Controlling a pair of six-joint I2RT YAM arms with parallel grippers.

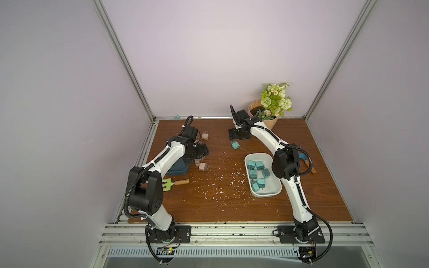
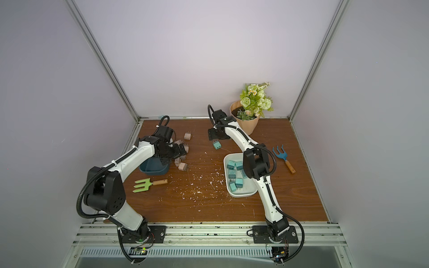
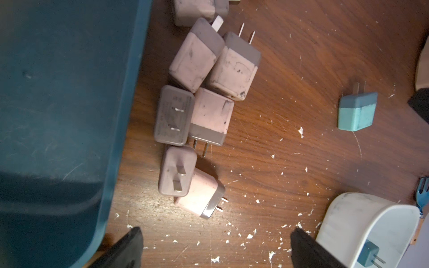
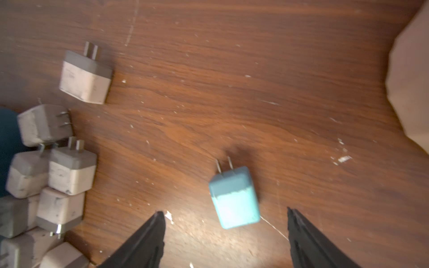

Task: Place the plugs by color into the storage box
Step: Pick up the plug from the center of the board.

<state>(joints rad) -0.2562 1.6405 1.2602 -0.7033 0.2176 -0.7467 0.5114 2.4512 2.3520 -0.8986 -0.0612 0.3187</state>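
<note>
Wooden tabletop point(image 1: 232, 204) flecked with white debris, enclosed by pale walls. One teal plug point(image 4: 234, 197) lies on its side towards the back, just ahead of the right fingers point(image 4: 144, 243), which stand spread apart and touch nothing. Several more teal plugs point(image 1: 255, 172) sit in a white box point(image 1: 270, 188) on the right. Pinkish-tan plugs point(image 3: 209, 111) cluster on the tabletop, touching one another, just beside a dark teal box point(image 3: 58, 92). Above them, the left fingers point(image 3: 126, 249) hang wide apart, holding nothing.
</note>
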